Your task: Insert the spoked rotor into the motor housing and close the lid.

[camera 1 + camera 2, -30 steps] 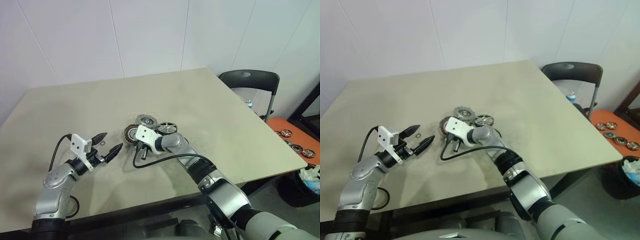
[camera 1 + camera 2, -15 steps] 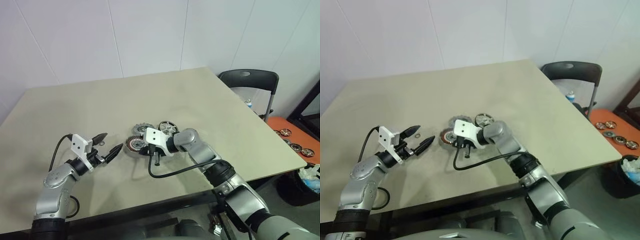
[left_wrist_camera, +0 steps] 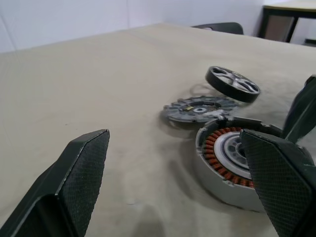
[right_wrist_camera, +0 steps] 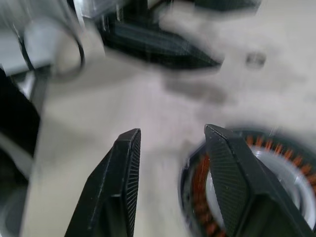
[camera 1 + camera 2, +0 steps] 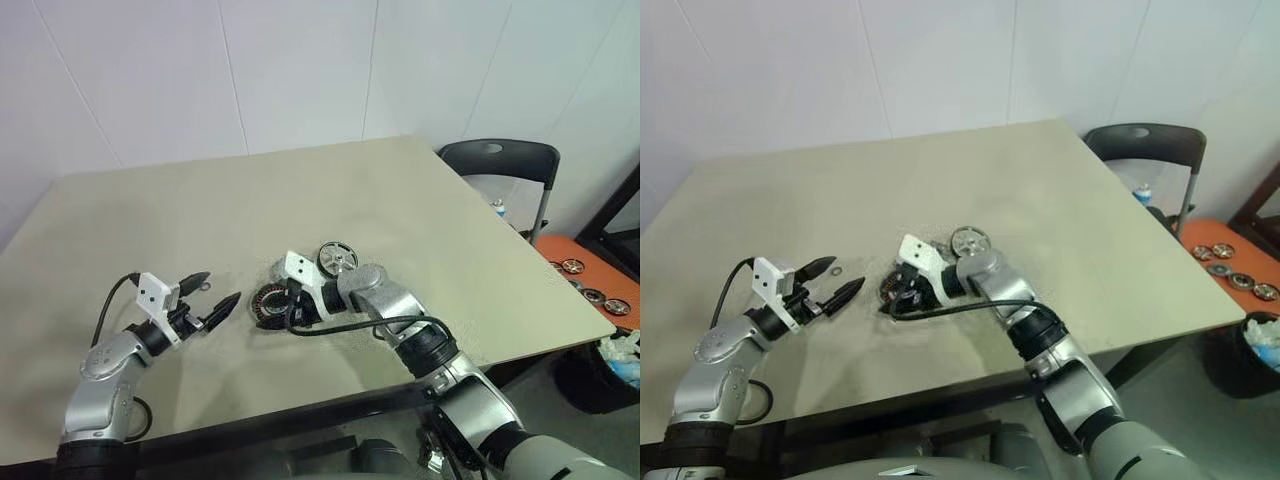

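Note:
The motor housing [image 3: 232, 160], copper windings up, lies on the table near the front. Just behind it the lid [image 3: 196, 107] lies flat, and the spoked rotor [image 5: 338, 258] stands tilted beside my right wrist. My right gripper [image 4: 170, 148] points to the left at the housing [image 4: 276, 187], open, with one finger [image 4: 232, 168] over its rim and nothing between the fingers. My left gripper [image 5: 208, 298] hovers level to the left of the housing, wide open and holding nothing.
A small washer [image 5: 205, 288] lies on the table by the left fingertips. A black chair [image 5: 500, 165] stands past the table's right corner. An orange tray [image 5: 590, 285] with more round parts sits on the floor at the right.
My right gripper has pulled back toward the front edge, swung to point left, and parted its fingers. The housing has shifted nearer the front edge. The left arm has stayed put.

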You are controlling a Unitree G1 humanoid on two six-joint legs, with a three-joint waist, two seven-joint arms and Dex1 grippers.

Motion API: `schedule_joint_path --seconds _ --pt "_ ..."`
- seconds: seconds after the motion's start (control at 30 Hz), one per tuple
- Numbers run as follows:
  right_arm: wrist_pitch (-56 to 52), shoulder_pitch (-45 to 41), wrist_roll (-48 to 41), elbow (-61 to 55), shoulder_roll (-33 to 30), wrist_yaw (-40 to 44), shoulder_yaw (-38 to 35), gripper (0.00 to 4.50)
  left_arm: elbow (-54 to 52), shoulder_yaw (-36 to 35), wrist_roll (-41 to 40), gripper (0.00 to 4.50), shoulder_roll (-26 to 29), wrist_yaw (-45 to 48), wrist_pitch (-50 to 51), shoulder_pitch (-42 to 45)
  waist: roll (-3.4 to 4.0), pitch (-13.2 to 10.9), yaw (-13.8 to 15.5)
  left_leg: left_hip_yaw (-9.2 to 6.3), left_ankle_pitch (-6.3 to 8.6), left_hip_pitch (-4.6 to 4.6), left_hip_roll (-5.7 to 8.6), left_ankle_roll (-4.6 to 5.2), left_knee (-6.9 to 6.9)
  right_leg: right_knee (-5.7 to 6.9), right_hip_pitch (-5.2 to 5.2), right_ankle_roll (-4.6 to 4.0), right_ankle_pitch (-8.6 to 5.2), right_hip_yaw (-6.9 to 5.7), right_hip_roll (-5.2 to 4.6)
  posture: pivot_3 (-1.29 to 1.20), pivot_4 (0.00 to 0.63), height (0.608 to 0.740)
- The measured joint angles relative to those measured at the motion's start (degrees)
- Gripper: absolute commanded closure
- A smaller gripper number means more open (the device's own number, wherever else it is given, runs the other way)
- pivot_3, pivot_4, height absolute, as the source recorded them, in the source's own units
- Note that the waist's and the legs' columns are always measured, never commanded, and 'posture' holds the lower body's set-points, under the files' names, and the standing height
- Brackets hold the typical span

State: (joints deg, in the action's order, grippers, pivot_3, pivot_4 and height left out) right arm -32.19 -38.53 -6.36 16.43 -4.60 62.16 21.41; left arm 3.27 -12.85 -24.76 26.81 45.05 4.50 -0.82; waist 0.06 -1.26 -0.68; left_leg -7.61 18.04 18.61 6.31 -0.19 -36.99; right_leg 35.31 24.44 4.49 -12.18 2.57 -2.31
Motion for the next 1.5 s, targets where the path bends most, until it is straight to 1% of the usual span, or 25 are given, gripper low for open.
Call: schedule_joint_path --seconds 0.1,0.17,0.33,0.53,0.73,0.87,0.9,0.97,1.1,1.3,1.4,1.5 --pt "0.6 -0.28 -1.12 0.44 -0.99 -0.85 -1.75 2.56 5.28 -1.33 2.31 0.0 0.0 -3.44 -1.87 0.01 0.0 0.0 0.03 0.0 0.0 -0.03 0.0 0.0 0.0 0.0 -0.02 0.0 0.0 -0.01 0.0 0.0 0.0 0.74" --pt "0.63 -0.23 -1.61 0.45 -1.83 -1.13 -2.62 2.56 9.16 -1.44 5.81 0.0 0.11 -6.76 -4.23 0.75 0.0 0.0 0.15 0.0 0.0 -0.02 0.01 0.0 0.0 0.0 -0.02 0.0 0.0 -0.01 0.0 0.0 0.0 0.74" --pt "0.65 -0.1 -3.57 -1.73 -2.07 -2.03 -3.94 2.56 18.41 0.11 12.37 0.0 -0.66 -12.6 -8.94 6.54 -0.03 0.02 0.52 -0.03 0.0 0.0 0.04 -0.01 -0.02 -0.01 -0.03 0.01 0.0 -0.05 -0.05 0.0 0.0 0.74" --pt "0.58 0.32 -5.02 -4.26 -2.06 -4.08 -4.56 2.56 27.58 3.22 16.28 0.0 -3.07 -14.57 -12.74 12.4 -0.05 0.03 0.77 -0.04 -0.01 0.03 0.04 -0.01 -0.02 0.0 0.0 0.01 0.01 -0.06 -0.06 0.0 0.0 0.74" --pt "0.58 0.34 -5.86 -5.45 -1.96 -5.95 -4.92 2.56 32.53 4.45 17.7 0.0 -3.3 -15.1 -13.23 16.21 -0.04 0.04 1.53 -0.06 -0.02 -0.1 0.05 -0.03 -0.08 0.08 -0.14 0.01 0.01 -0.09 -0.07 0.0 0.0 0.74" --pt "0.66 0.34 -6.11 -5.51 -2.06 -6.86 -4.93 2.56 34.01 5.09 17.8 0.0 -3.12 -14.71 -10.76 17.58 0.06 0.13 1.52 -0.08 -0.04 -0.3 0.04 -0.06 -0.11 0.12 -0.38 0.02 0.0 -0.12 -0.07 0.0 0.0 0.74" --pt "0.77 0.35 -6.15 -5.52 -2.06 -7.07 -4.93 2.52 34.08 5.08 17.78 0.39 -3.05 -14.47 -9.9 17.79 0.08 0.15 1.51 -0.08 -0.05 -0.32 0.04 -0.06 -0.12 0.13 -0.41 0.03 0.0 -0.12 -0.07 0.0 0.0 0.74" --pt "1.37 0.34 -6.16 -5.52 -2.06 -7.49 -4.93 2.52 33.78 5.18 17.14 0.89 -3.08 -13.32 -7.95 18.0 0.12 0.18 1.44 -0.09 -0.05 -0.38 0.04 -0.07 -0.13 0.14 -0.47 0.04 -0.01 -0.13 -0.06 0.0 0.0 0.74" --pt "2.13 0.34 -6.18 -5.52 -2.06 -8.14 -4.93 2.52 32.73 5.33 16.01 2.25 -3.18 -11.41 -5.13 17.93 0.23 0.27 1.36 -0.09 -0.06 -0.42 0.02 -0.08 -0.12 0.16 -0.48 0.03 -0.01 -0.12 -0.04 0.0 0.0 0.74" --pt "2.59 0.32 -6.24 -5.52 -2.06 -8.54 -4.93 2.52 31.94 4.8 15.95 4.16 -2.65 -12.07 -3.0 17.65 0.25 0.29 1.33 -0.1 -0.06 -0.41 -0.01 -0.09 -0.1 0.14 -0.46 0.03 -0.01 -0.12 -0.02 0.0 0.0 0.74" --pt "2.72 0.28 -6.28 -5.52 -2.04 -8.55 -4.94 2.52 30.7 4.7 15.45 4.16 -2.78 -11.75 -2.71 17.41 0.25 0.3 1.32 -0.09 -0.05 -0.35 0.01 -0.08 -0.06 0.03 -0.43 0.03 0.0 -0.11 -0.04 0.0 0.0 0.74" --pt "2.75 0.23 -7.46 -5.46 -2.0 -8.4 -5.79 2.52 28.4 4.14 13.85 4.16 -4.15 -10.31 -3.3 16.13 0.19 0.25 1.46 -0.11 -0.05 -0.17 0.02 -0.08 -0.06 0.02 -0.25 0.02 0.0 -0.11 -0.07 0.0 0.0 0.74"
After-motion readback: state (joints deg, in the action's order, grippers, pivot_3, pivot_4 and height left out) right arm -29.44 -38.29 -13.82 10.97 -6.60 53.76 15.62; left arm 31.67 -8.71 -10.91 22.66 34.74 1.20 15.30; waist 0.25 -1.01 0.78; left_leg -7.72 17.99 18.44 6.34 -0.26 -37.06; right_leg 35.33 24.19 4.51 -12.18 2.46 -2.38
